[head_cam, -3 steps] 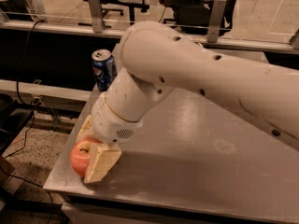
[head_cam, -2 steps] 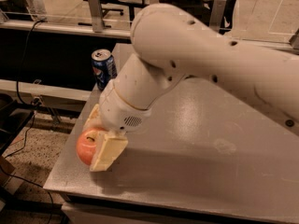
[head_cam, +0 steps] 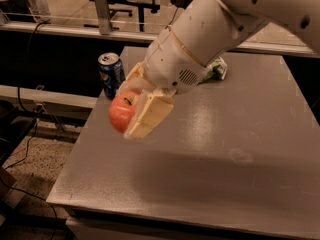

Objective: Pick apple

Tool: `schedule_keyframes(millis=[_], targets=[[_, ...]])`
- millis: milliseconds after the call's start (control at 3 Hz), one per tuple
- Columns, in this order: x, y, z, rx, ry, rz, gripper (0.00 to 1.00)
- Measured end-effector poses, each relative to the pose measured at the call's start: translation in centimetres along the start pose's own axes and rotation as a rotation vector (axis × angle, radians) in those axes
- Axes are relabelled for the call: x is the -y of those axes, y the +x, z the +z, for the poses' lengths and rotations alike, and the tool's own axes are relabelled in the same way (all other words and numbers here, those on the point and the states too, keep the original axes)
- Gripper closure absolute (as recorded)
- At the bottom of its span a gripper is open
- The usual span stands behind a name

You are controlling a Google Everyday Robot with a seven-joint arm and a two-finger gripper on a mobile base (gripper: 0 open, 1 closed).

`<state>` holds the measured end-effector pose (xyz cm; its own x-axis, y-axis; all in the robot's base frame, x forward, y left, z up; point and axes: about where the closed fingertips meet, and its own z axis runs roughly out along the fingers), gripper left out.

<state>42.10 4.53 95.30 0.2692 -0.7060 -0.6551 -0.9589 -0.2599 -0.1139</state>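
Hovering over the left part of the grey table [head_cam: 225, 159], near a blue soda can [head_cam: 111, 74], the robot's gripper [head_cam: 128, 110] clamps its cream fingers [head_cam: 150, 115] around the red-orange apple [head_cam: 120, 115], seemingly lifted clear to complete the pick.

Over the worktop's left edge, gripper [head_cam: 127, 113] clasping apple [head_cam: 120, 115], right half masked by the near finger [head_cam: 150, 115]. Green packet [head_cam: 218, 68] near the far edge, largely behind the arm [head_cam: 200, 39]. Arm cropped at top right.
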Motion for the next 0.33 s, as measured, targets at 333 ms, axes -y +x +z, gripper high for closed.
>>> schedule_keyframes(millis=[333], targets=[[0.00,-0.22,-0.19,0.001,0.001,-0.004,1.00]])
